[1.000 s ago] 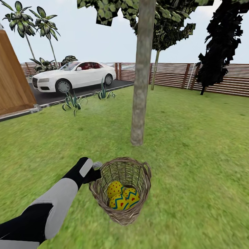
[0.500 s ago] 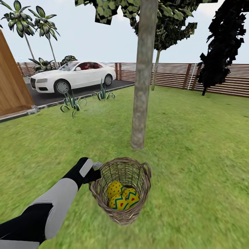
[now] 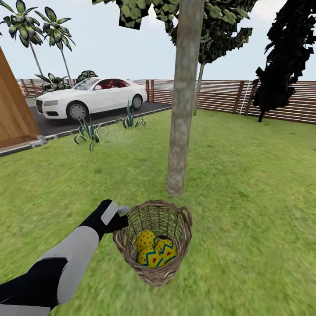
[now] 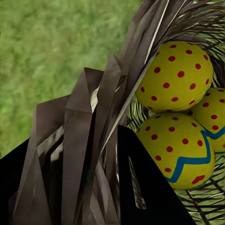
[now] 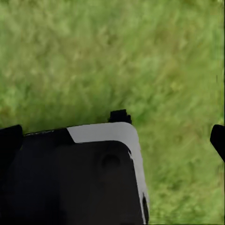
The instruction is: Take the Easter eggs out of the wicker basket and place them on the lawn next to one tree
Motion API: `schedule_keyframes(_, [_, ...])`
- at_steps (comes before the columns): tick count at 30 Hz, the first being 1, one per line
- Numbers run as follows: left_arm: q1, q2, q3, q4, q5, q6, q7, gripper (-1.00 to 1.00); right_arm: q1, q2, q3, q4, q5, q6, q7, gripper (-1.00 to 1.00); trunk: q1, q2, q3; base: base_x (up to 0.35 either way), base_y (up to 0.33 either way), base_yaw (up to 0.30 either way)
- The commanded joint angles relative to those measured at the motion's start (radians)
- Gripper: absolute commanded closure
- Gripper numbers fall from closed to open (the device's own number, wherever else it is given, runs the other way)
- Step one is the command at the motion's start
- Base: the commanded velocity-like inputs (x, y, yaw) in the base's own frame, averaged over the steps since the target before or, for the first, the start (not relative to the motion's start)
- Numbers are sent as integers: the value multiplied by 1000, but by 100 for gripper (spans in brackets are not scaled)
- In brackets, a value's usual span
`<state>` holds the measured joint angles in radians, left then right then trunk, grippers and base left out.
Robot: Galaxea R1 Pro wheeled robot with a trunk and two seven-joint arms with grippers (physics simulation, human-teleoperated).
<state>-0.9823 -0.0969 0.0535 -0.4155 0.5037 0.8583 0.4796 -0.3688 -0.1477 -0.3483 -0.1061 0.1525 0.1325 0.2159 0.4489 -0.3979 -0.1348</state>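
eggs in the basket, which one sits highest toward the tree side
The plain dotted egg, at the far left of the cluster nearest the left gripper; the other two eggs show blue zigzag bands and lie nearer the camera.

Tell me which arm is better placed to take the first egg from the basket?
Right. The left gripper holds the rim of the wicker basket, while the right gripper is empty.
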Motion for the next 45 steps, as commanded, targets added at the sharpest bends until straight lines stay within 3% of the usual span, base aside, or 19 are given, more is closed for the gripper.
schedule_keyframes(1, [-1,-1,7,-2,21,-2,8,100,0,-14,-10,-98,-82,106,5,-100,1,-2,-2,339,0,0])
schedule_keyframes(2, [-1,-1,8,-2,21,-2,8,100,-1,-28,-11,-200,-174,188,4,-100,1,-2,-2,339,0,0])
schedule_keyframes(5, [-1,0,7,-2,21,-2,8,100,-1,-107,-23,-337,-317,311,41,-100,1,-2,-2,339,0,0])
schedule_keyframes(7, [-1,0,8,-2,21,-2,8,100,-1,-156,-29,-428,-495,380,67,-100,1,-2,-2,339,0,0])
schedule_keyframes(8, [-1,1,8,-3,21,-2,8,100,-1,-164,-29,-435,-559,398,70,-100,1,-2,-2,339,0,0])
schedule_keyframes(10, [-1,1,7,-3,21,-2,8,100,0,-162,-25,-439,-604,369,78,-100,1,-2,-2,339,0,0])
schedule_keyframes(18, [-1,1,6,-2,18,-2,8,100,1,-160,-19,-448,-610,333,114,-100,1,-2,-2,339,0,0])
schedule_keyframes(20, [0,2,6,-2,16,-2,8,100,1,-161,-18,-442,-599,331,179,-100,1,-2,-2,339,0,0])
schedule_keyframes(22, [-1,2,6,-2,16,-2,8,100,1,-160,-18,-438,-596,331,194,-100,1,-2,-2,339,0,0])
schedule_keyframes(29, [0,2,6,-2,15,-2,10,100,1,-158,-18,-431,-596,281,186,-100,1,-2,-2,339,-2,139])
schedule_keyframes(45, [1,2,6,-2,15,-2,11,100,1,-156,-15,-431,-595,276,187,-100,1,-2,-2,339,-100,295])
